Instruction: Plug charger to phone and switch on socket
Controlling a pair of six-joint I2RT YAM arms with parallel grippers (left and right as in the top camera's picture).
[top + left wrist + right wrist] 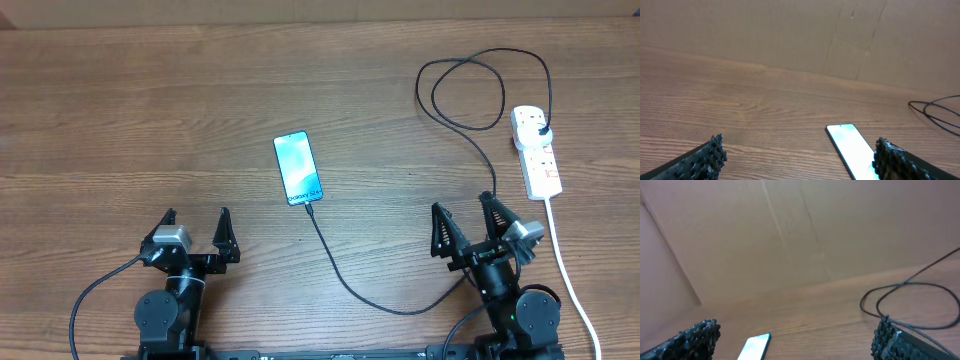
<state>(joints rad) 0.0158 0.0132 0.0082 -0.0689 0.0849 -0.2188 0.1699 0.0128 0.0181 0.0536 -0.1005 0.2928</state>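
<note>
Wooden table [120, 110], mid-brown, grain running left to right in the overhead view, plain tan cardboard wall [765, 35] upright along the table's far edge, slanting creases and a seam across the cardboard, same wall filling most of the right wrist view.

Looks like robot lab or test bench. Wood-grain counter [120, 120], few things on it. Plain brown cardboard backdrop [790, 35] stands along far edge, seams visible. Two robot arms fixed at near edge: left arm [165, 305], right arm [522, 312].
</note>
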